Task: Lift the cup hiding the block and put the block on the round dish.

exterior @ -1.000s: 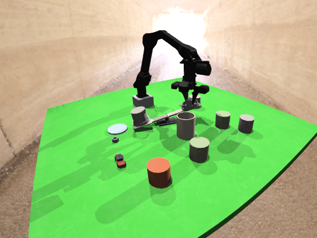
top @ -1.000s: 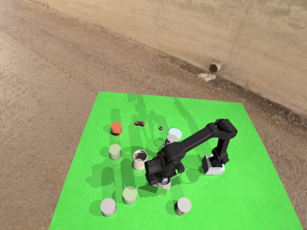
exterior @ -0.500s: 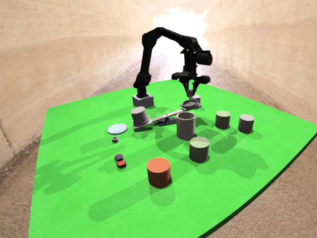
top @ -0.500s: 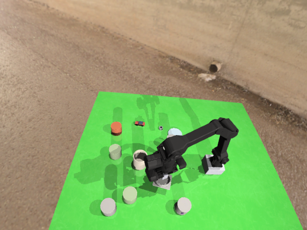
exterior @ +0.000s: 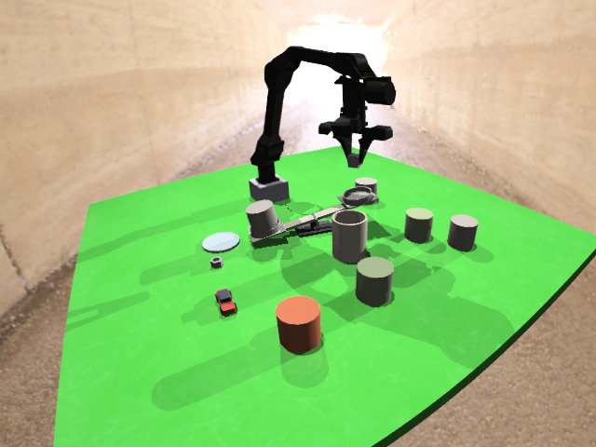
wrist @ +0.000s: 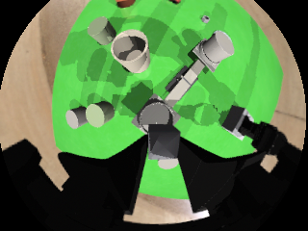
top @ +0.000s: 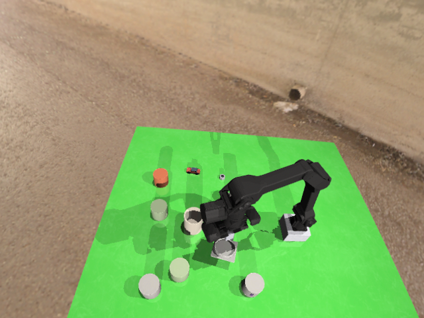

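The pincer (exterior: 355,155) (wrist: 161,138) is gripping the dark grey block (exterior: 355,161) (wrist: 164,142), one finger against each side. The block is in the air over the raised pan (top: 224,249) (exterior: 357,196) (wrist: 155,115) of the balance (exterior: 302,221) (wrist: 184,89), apart from that pan. The raised pan carries no cup. The balance is tilted; its opposite, lower end bears an upturned grey cup (exterior: 262,219) (wrist: 218,47), leaning with the slope.

The pale blue round dish (exterior: 220,241) lies flat on the worktop (top: 325,273) (exterior: 120,375) (wrist: 72,87), near the lower end of the balance. No cup is above it, and the block is well apart from it. In the top view the dish is hidden by the arm (top: 280,177) (exterior: 274,105) (wrist: 269,138).

A light grey cylinder (top: 253,285) (exterior: 365,183) (wrist: 167,164) stands beyond the raised pan in the exterior view; whether it is the second cup cannot be determined.

Other items noted: a tall cream container (top: 192,226) (exterior: 349,242) (wrist: 137,60), open end up, beside the balance; an upright orange cylinder (top: 160,177) (exterior: 298,324); a red toy car (top: 193,170) (exterior: 225,301); and a small grey nut (top: 222,177) (exterior: 216,263) (wrist: 206,19), situated between car and dish. Two pale green cylinders and a further grey cylinder (top: 149,285) (exterior: 463,233) (wrist: 75,117) stand upright.
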